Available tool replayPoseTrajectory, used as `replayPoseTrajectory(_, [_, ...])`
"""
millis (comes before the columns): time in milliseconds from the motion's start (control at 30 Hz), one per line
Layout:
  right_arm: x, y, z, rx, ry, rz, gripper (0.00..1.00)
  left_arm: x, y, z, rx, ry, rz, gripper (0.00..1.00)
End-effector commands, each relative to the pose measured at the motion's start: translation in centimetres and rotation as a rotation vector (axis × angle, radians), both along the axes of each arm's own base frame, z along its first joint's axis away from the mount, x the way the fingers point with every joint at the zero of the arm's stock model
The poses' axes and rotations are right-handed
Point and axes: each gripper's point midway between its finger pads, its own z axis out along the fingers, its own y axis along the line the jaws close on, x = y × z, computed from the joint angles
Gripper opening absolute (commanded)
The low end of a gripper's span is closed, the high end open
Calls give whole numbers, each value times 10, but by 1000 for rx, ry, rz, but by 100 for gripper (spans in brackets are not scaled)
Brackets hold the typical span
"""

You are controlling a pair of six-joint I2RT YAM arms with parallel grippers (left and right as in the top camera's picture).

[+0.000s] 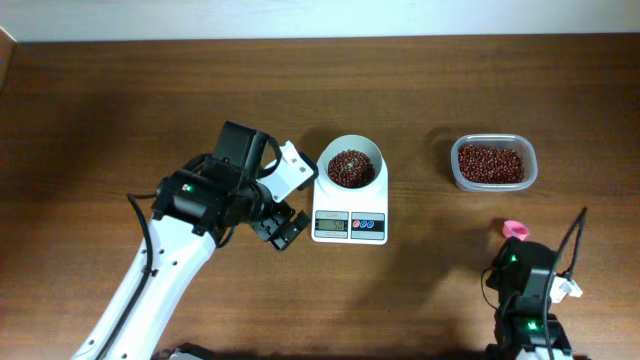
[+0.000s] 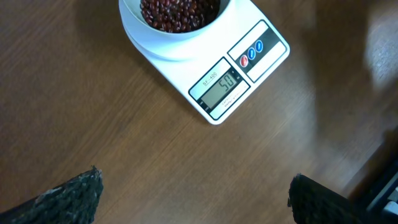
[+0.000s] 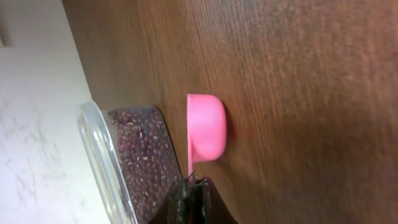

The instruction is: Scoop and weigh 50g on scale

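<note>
Scale (image 1: 349,226), display apparently reading the target, bowl (image 1: 352,141) of beans (image 1: 352,167) on top; left gripper (image 2: 194,190) spread wide, empty, just beside it; right gripper (image 3: 191,186) clenched on pink scoop (image 3: 207,134) by its handle, near tub (image 1: 533,168); hazard: a left-arm nudge against scale or bowl could shift the reading or spill beans.

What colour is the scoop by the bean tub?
The scoop is pink, clearest in the right wrist view.
</note>
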Motion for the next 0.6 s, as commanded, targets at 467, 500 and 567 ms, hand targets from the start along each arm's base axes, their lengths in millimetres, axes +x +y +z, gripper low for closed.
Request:
replayPoseTrajectory(467, [-10, 0, -32, 12, 135, -10, 99, -3, -3, 5, -20, -7, -2, 99])
replayPoseTrajectory(500, [-10, 0, -32, 12, 134, -10, 99, -3, -3, 5, -20, -7, -2, 99])
replayPoseTrajectory(567, [-8, 0, -30, 11, 130, -10, 99, -3, -3, 5, -21, -7, -3, 99])
